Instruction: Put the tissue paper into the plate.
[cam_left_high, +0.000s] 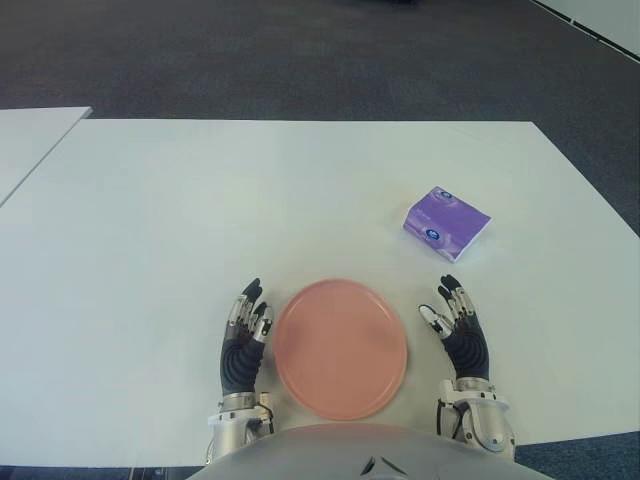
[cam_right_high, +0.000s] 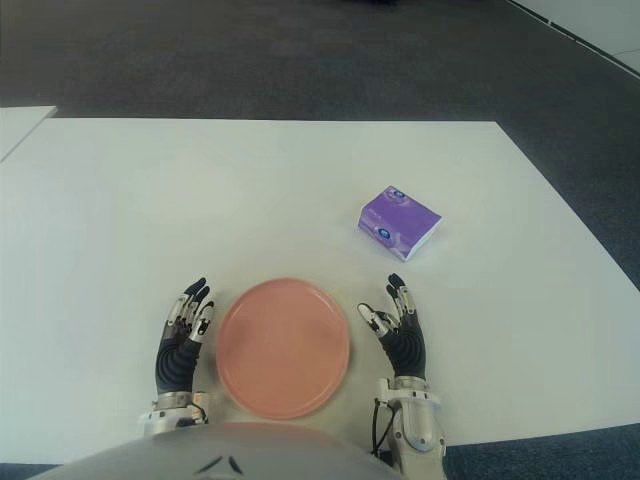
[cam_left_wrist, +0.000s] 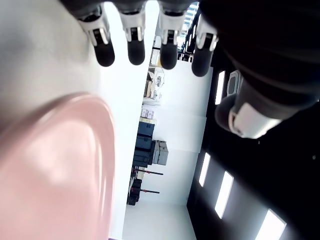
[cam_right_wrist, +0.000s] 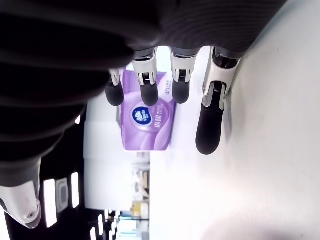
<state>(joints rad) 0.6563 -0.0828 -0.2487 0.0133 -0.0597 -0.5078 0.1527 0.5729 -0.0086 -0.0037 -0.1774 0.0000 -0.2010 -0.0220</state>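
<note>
Purple tissue pack (cam_left_high: 446, 224) lies apart from pink plate (cam_left_high: 340, 348). Right hand (cam_left_high: 460, 330), fingers spread, empty: reach forward, grip pack's long sides. Left hand (cam_left_high: 243, 340) spread, idle beside plate.

Two head views look forward and down from just above the robot's torso onto the white table (cam_left_high: 200, 200), taking in its whole width and the dark floor beyond; they share the same scene, slightly offset sideways. The left wrist view sits close behind the left hand (cam_left_wrist: 150, 45), looking past its fingertips along the rim of the pink plate (cam_left_wrist: 55, 170). The right wrist view looks closely past the right hand (cam_right_wrist: 165, 75) towards the purple tissue pack (cam_right_wrist: 147, 117)
</note>
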